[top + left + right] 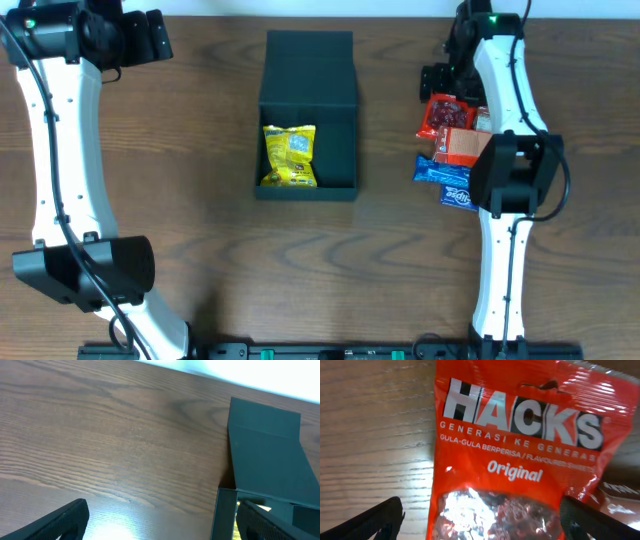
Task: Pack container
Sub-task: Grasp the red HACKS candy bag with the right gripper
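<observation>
The container (307,120) is a dark green-black box in the middle of the table, its flap lid open toward the far side. A yellow snack packet (289,156) lies inside it. In the left wrist view the container (265,460) fills the right side. My left gripper (162,527) is open over bare table to its left, high at the far left in the overhead view (160,40). My right gripper (485,525) is open, one finger on each side of a red Hacks packet (520,450) without closing on it. From overhead the right gripper (440,92) sits at that packet's (445,115) far end.
Right of the container lies a pile of snacks: an orange-red carton (462,147) and blue packets (440,172) next to the red one, partly under the right arm (515,175). The left arm (60,150) runs along the table's left side.
</observation>
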`<state>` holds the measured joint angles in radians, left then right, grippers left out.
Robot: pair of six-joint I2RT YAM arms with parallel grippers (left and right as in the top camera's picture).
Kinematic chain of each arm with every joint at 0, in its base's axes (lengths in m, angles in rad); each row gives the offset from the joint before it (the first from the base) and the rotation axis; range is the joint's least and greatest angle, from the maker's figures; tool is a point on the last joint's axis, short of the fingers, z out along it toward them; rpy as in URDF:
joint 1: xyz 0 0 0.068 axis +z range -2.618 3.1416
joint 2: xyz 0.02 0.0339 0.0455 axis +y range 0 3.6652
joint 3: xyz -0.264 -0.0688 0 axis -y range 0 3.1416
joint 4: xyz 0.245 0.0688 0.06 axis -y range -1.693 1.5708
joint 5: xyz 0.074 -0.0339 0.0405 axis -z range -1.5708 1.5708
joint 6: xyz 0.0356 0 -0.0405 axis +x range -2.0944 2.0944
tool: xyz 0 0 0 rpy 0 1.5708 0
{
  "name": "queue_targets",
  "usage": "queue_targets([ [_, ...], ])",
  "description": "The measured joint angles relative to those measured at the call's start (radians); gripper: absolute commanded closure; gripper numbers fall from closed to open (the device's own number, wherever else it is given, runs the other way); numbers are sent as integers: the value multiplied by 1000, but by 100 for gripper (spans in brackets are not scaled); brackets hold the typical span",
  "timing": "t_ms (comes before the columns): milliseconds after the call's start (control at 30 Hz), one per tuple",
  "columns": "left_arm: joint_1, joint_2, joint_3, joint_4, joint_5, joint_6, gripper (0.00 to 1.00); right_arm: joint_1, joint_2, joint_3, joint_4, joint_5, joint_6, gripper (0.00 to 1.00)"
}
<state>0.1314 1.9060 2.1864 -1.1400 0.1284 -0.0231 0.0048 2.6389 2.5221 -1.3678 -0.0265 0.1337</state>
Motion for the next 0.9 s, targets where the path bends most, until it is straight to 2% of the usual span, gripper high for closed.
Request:
queue_targets([
  [133,0,0,0,5,0,0,5,0,5,0,0,0,0,11],
  [267,0,0,0,8,0,0,5,0,8,0,-2,-1,5,24],
  [367,0,0,0,15,0,0,5,0,15,0,-4,-3,8,26],
  [400,0,0,0,16,0,0,5,0,17,-1,-3,-3,8,26],
  [567,0,0,0,19,0,0,5,1,18,0,-21,-2,19,2],
  [900,0,0,0,30,0,0,5,1,21,0,-80,54,71,1],
])
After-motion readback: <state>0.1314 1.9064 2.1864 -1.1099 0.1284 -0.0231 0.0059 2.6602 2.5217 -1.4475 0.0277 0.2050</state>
